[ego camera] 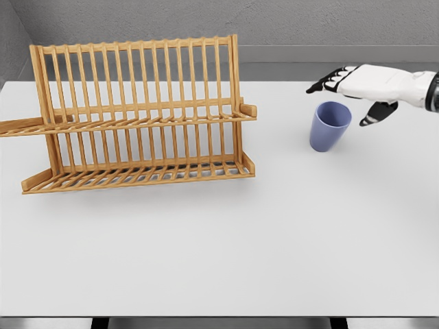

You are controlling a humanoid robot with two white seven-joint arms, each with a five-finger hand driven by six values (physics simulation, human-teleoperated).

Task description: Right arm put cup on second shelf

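Blue cup (330,126) stands upright at the tabletop's (274,240) far right, well apart from the wooden dish rack (137,116). Right hand (357,89) hovers above, fingers spread, empty. Cup likely light, rigid, smooth-walled; grip around its upper wall.

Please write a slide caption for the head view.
Right robot hand open above blue cup, wooden rack at left.

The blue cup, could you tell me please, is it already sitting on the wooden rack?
No, the blue cup stands upright on the white table, well right of the wooden rack.
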